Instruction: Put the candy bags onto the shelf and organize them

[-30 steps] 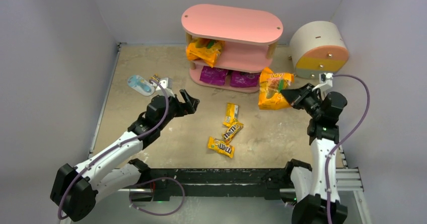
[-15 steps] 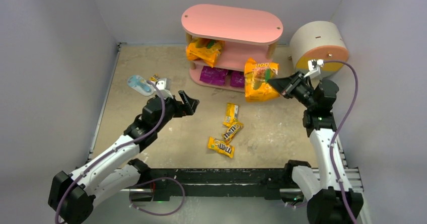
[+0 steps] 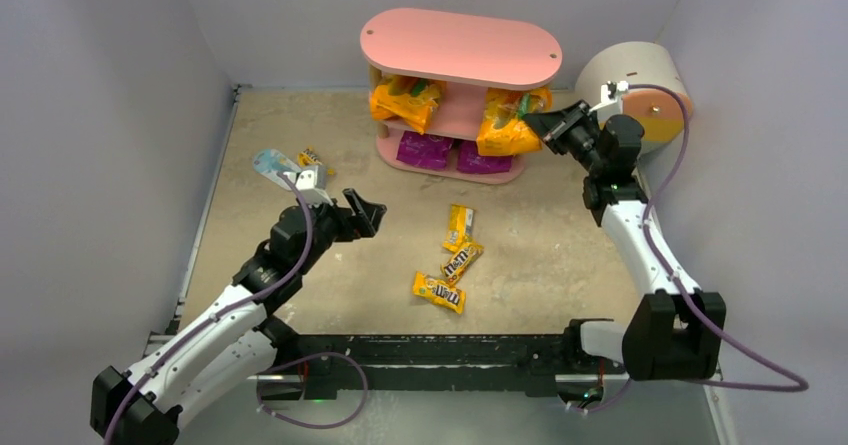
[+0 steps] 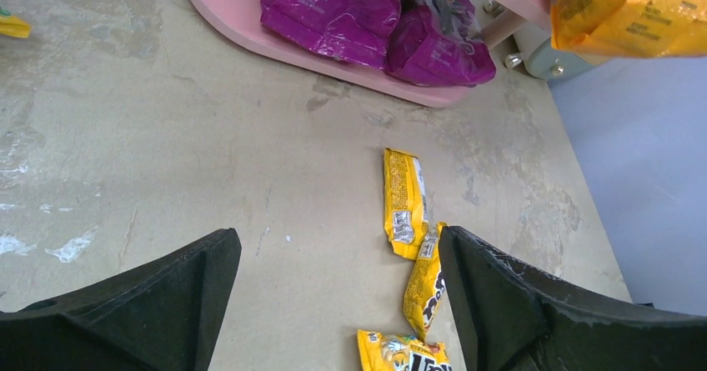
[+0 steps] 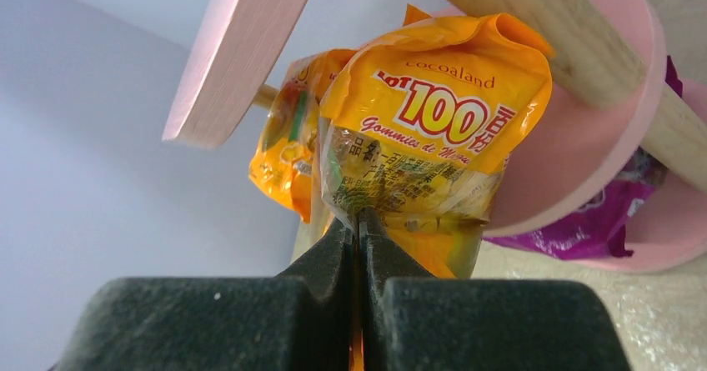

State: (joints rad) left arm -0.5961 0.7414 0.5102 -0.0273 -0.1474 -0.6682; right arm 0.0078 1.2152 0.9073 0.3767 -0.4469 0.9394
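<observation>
The pink shelf (image 3: pixel 460 45) stands at the back. My right gripper (image 3: pixel 545 125) is shut on the right side of an orange bag (image 3: pixel 505 125) marked "100" (image 5: pixel 433 112). It holds the bag at the right end of the middle tier, beside a wooden post. The other orange bag (image 3: pixel 405 100) lies on the middle tier's left. Two purple bags (image 3: pixel 425 150) (image 3: pixel 483 157) lie on the bottom tier. Three yellow M&M's packets (image 3: pixel 459 227) (image 3: pixel 461 261) (image 3: pixel 438 292) lie on the floor; a fourth (image 3: pixel 310 155) lies at the left. My left gripper (image 3: pixel 365 213) is open and empty, left of the packets (image 4: pixel 404 200).
A flat light-blue-and-white item (image 3: pixel 270 162) lies at the left, next to the fourth packet. The round cream drawer unit (image 3: pixel 640 75) stands right of the shelf, just behind my right arm. Grey walls close in three sides.
My right arm has carried the orange bag up and left, from the air in front of the shelf to the middle tier's right end. My left gripper has drawn back slightly.
</observation>
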